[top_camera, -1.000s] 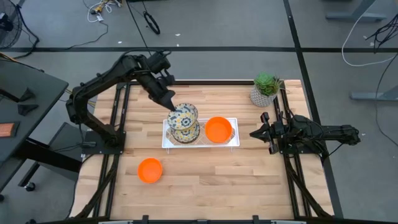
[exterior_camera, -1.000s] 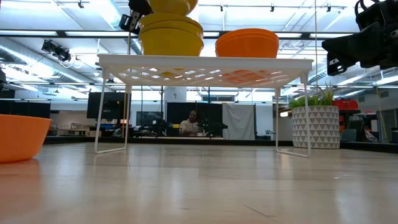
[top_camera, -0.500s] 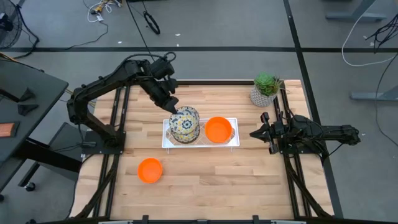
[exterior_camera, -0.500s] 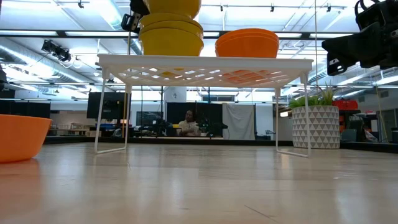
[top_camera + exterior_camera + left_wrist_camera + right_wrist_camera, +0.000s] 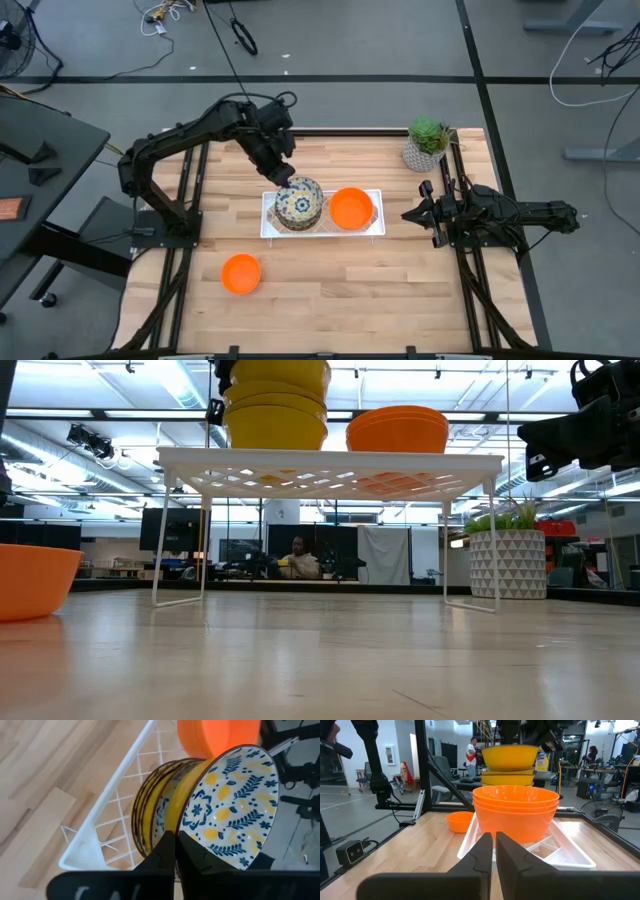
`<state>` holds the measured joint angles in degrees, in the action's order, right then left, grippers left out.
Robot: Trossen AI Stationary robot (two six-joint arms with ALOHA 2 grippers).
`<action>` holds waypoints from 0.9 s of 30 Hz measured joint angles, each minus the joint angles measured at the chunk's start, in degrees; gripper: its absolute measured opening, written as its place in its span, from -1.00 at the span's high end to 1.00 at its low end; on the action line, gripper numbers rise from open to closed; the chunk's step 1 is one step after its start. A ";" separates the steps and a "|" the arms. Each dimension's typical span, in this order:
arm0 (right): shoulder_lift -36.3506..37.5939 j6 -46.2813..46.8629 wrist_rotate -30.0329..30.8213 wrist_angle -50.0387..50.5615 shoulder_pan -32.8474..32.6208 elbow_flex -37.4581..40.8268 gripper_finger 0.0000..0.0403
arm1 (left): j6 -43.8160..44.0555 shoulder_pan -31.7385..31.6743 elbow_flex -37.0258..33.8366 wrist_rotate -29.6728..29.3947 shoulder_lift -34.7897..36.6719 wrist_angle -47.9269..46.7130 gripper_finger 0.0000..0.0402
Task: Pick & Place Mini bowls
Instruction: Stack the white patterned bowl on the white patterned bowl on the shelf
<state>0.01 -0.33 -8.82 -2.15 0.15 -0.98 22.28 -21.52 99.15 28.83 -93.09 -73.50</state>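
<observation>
Two stacks sit on the white rack: patterned bowls and orange bowls. Left gripper pinches the top patterned bowl's rim, holding it over its stack. One orange bowl sits on the table. Right gripper waits beside the rack, fingers together, empty.

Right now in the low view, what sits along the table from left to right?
Single orange bowl → yellow-sided stack of patterned bowls on the white rack → stack of orange bowls → potted plant.
</observation>
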 joint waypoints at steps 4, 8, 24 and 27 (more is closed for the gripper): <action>0.00 0.01 0.00 0.00 0.01 -0.02 0.87 | -1.86 0.04 -0.07 -1.26 -0.98 -3.37 0.98; 0.00 0.01 0.00 0.00 -0.01 -0.01 0.87 | -3.43 0.02 -0.07 -2.04 -1.26 -3.98 0.98; 0.00 -0.01 0.00 0.00 0.01 -0.02 0.87 | -5.07 0.02 -0.04 -1.91 -1.65 -3.51 0.89; 0.00 0.01 0.00 0.00 0.01 -0.02 0.87 | -5.07 0.02 -0.04 -2.00 -1.65 -3.33 0.88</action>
<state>0.01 -0.32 -8.82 -2.15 0.16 -0.99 17.21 -21.50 99.11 26.83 -94.74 -76.83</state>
